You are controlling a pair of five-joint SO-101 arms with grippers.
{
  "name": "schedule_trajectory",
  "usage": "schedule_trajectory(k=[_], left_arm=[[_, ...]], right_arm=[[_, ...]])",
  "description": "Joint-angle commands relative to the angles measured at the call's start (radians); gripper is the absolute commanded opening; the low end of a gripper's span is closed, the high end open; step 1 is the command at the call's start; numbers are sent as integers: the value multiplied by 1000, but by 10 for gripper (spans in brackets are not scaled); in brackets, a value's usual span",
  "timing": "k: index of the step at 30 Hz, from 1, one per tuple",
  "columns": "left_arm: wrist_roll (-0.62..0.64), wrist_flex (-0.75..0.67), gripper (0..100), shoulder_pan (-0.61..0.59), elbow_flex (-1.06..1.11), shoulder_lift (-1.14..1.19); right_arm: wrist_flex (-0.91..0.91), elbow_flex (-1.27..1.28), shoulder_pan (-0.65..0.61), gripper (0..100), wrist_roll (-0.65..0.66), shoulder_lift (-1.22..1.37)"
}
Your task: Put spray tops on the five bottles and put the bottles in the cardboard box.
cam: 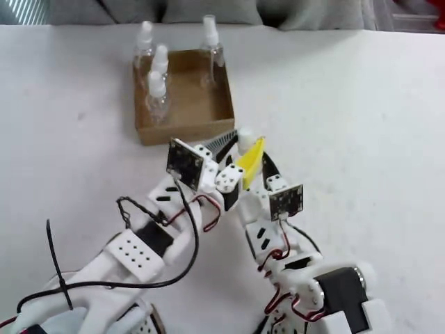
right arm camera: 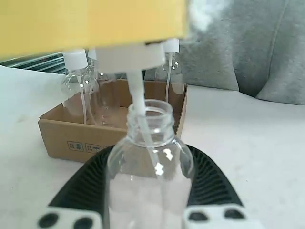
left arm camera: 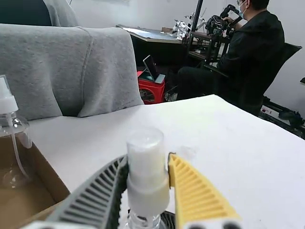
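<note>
Left gripper [left arm camera: 147,164] is clamped on the spray top [left arm camera: 144,148] and the right gripper [right arm camera: 147,152] is squeezed round the last bottle [right arm camera: 143,200]. Both are just off the near right corner of the box [cam: 184,132], where four capped bottles [cam: 157,97] already stand. The tube [right arm camera: 138,100] is down the neck but the cap isn't seated yet. I'd keep the top dead straight over the mouth, lower it onto the thread and twist while the right side holds steady, since any tilt probably cross-threads it.

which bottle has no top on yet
The bottle in the right gripper, outside the cardboard box: neck open, spray top partly in. The four boxed ones are capped.
</note>
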Motion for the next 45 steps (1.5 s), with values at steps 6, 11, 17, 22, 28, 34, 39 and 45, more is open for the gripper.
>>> schedule_trajectory(k=[6, 11, 17, 22, 28, 34, 39, 45], left_arm=[[-163, 37, 24, 7, -38, -21], [-169, 51, 24, 8, -37, -21], [-169, 51, 24, 8, -34, -21], [-169, 64, 24, 7, -34, -19], [-169, 192, 24, 4, -80, -19], [-170, 262, 24, 10, -89, -19], [-172, 287, 24, 10, -100, -19], [-258, 313, 24, 4, -120, -19]], right_arm=[[7, 11, 5, 15, -11, -4], [7, 11, 5, 15, -11, -4], [7, 11, 5, 15, -11, -4], [7, 11, 5, 15, -9, -4], [7, 11, 5, 15, -5, -4], [7, 11, 7, 15, -5, -4], [7, 11, 7, 15, -3, -4], [7, 11, 7, 15, -3, -4]])
